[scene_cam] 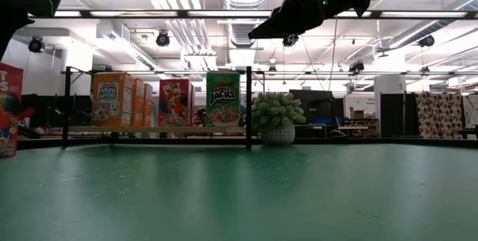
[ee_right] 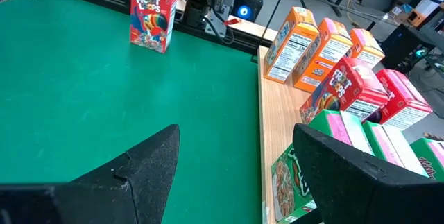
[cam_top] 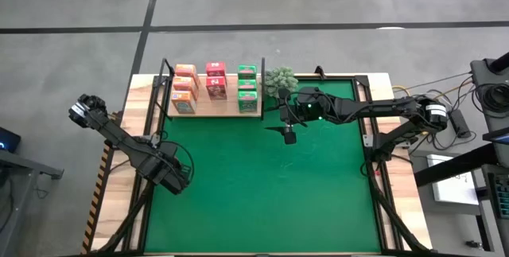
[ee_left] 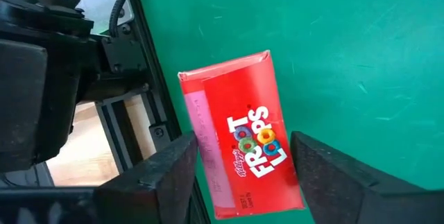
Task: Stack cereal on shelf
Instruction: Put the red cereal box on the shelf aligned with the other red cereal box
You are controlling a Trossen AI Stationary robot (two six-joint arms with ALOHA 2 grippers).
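Red cardboard marks the one cereal box (ee_right: 152,15) off the shelf: a "Froot Loops" carton standing upright on the green mat (cam_top: 262,185) near the counter's (cam_top: 402,201) left edge, long axis vertical, printed face turned toward the mat's middle. The left gripper (ee_left: 239,182) is down around its upper part, fingers (ee_left: 156,179) half open and closing on the carton's sides.

On the shelf (cam_top: 215,110), a light wood board at the counter's far left, the other boxes stand upright in three rows running front to back: orange "Mini Wheats" (scene_cam: 113,99), red Froot Loops (scene_cam: 174,102), and green "Apple Jacks" (scene_cam: 222,99) nearest the plant (scene_cam: 277,119). The right gripper (ee_right: 236,168) hovers over the mat just beside the green row, fingers (ee_right: 135,172) wide and empty.
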